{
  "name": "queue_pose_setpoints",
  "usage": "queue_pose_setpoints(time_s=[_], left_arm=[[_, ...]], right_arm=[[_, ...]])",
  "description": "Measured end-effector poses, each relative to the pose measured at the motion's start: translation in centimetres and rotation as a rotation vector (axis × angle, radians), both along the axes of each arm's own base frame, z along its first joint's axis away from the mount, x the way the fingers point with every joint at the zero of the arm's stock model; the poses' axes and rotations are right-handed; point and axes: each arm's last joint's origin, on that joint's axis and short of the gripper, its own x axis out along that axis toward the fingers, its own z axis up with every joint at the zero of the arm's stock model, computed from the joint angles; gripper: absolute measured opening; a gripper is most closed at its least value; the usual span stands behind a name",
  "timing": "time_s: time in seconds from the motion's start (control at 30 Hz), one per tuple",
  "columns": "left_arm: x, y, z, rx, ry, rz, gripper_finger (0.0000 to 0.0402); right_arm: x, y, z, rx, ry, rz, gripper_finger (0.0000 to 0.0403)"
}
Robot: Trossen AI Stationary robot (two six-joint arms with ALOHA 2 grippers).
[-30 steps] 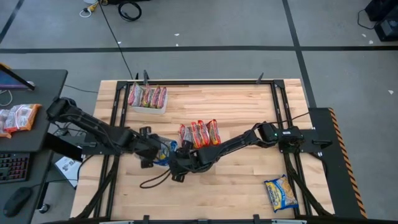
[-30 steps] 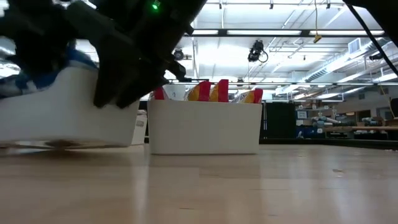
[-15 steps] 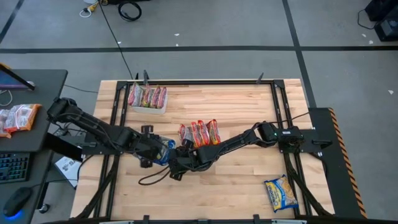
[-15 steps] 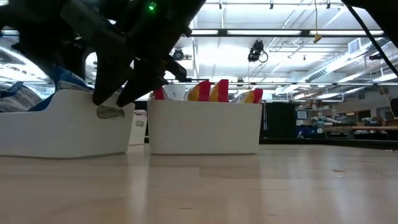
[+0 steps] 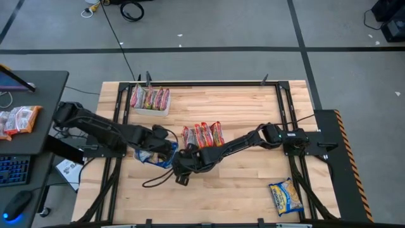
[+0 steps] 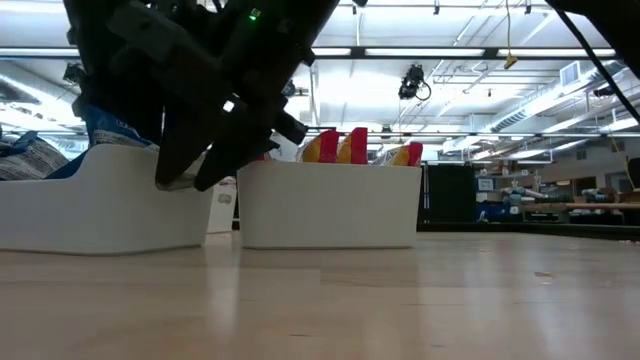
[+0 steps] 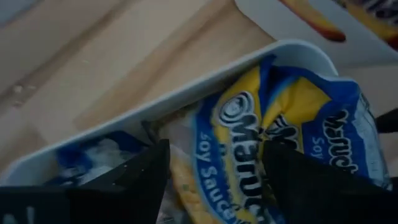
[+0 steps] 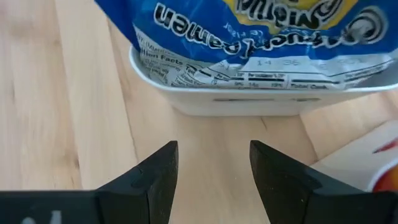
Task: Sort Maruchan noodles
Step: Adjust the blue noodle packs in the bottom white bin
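A white tray [image 5: 147,157] near the table's middle holds blue-and-yellow Maruchan noodles [image 7: 261,137], leaning in it. My left gripper [image 7: 214,152] hangs over this tray, open and pointing steeply down, with one finger on either side of the top packet. My right gripper [image 8: 214,152] is open just at the tray's near right side, above bare wood, with nothing between its fingers. A second tray [image 5: 202,135] beside it holds red-orange packets standing on edge. A third tray [image 5: 150,99] of red and orange packets stands at the far left. My left gripper comes from above with its fingers [image 7: 146,171] either side of the blue-and-yellow packet's printed face [image 7: 236,124]. I cannot tell whether they touch it. The packet rests in the tray.
One yellow packet [image 5: 286,196] lies flat near the table's near right corner. A dark cable [image 5: 158,183] loops on the wood below the grippers. More packets [image 5: 19,119] lie on the desk to the left of the table. Black frame rails [image 5: 285,107] run along both sides.
My left gripper has gone toward the table's right and slightly toward its far edge, over the blue-packet tray, and has rolled about its own axis. The tray's near side, raised a second ago in the low view, lies flat on the table now.
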Motion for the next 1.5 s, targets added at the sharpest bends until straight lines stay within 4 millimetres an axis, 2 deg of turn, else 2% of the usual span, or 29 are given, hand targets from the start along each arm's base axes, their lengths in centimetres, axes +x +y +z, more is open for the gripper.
queue_pose_setpoints(time_s=[0.1,0.2,0.33,0.4,0.47,0.6,0.7,0.8,0.97,1.13,1.27,1.37,1.5], left_arm=[[0.5,-0.4,-0.8,-0.006,0.014,0.008,0.0255],[0.6,-0.1,-0.9,-0.013,0.013,0.035,0.0221],[0.7,0.8,-0.9,-0.057,0.009,0.144,0.0119],[0.9,1.4,-0.8,-0.078,0.001,0.179,0.0048],[1.0,1.9,-0.5,-0.086,-0.026,0.201,0.0015],[0.7,2.3,0.7,-0.129,-0.091,0.192,0.0006],[-0.4,1.7,2.3,-0.179,-0.147,0.152,0.0005],[-2.2,1.6,3.3,-0.219,-0.186,0.187,0.0004],[-5.9,2.2,3.3,-0.277,-0.36,0.349,0.0002],[-8.3,2.5,2.6,-0.264,-0.662,0.376,0.0002],[-8.9,2.6,2.9,-0.158,-0.821,0.252,0.0001],[-9.2,2.6,3.2,-0.133,-0.854,0.2,0.0001],[-9.8,2.7,2.0,-0.132,-0.724,0.206,0.0001]], right_arm=[[-0.1,-0.3,-0.1,0.013,0.034,0.025,0.0204],[-0.4,-0.6,-0.4,-0.002,0.081,0.046,0.0204],[-0.9,0.1,0.0,-0.061,0.106,0.121,0.0204],[-1.3,0.9,1.1,-0.08,0.083,0.173,0.0204],[-1.7,1.8,2.4,-0.089,0.055,0.211,0.0204],[-3.0,3.4,5.0,-0.116,0.019,0.298,0.0204],[-4.9,4.2,7.4,-0.139,0.048,0.366,0.0204],[-7.1,4.6,9.9,-0.205,0.073,0.371,0.0204],[-9.6,4.4,12.8,-0.235,0.058,0.269,0.0204],[-11.0,4.2,13.5,-0.187,0.04,0.182,0.0204],[-11.8,4.1,13.6,-0.175,0.029,0.119,0.0204],[-12.1,4.0,14.2,-0.154,-0.001,0.072,0.0204],[-12.2,3.8,14.9,-0.096,-0.051,-0.008,0.0204]])
